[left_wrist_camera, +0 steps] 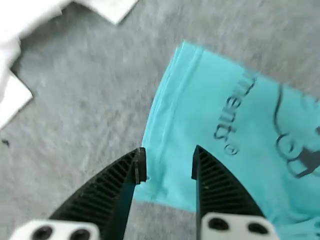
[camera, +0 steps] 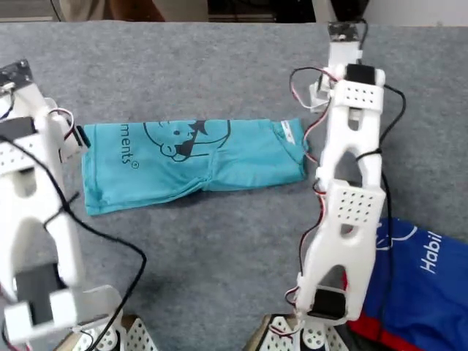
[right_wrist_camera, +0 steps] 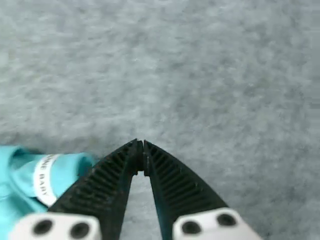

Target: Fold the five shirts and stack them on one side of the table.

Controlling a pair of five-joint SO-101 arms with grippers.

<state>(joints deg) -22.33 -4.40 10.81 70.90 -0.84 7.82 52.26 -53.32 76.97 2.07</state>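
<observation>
Grey table (camera: 219, 256) | teal shirt (camera: 190, 164) is judged half-folded, unstacked | blue shirt (camera: 424, 285) is piled near right | left gripper (left_wrist_camera: 167, 162) fingers held apart | right gripper (right_wrist_camera: 140, 157) fingers pressed together

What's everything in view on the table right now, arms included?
teal shirt: one, teal, dark print, folded strip across the table's middle.
blue shirt: one, blue, white print, by the right arm's base.
red cloth: one, red, edge showing under the blue shirt.
table: one, grey cover.
left gripper: one, black fingers open over the teal shirt's corner.
right gripper: one, black fingers shut, over the table beside the shirt's label.
</observation>
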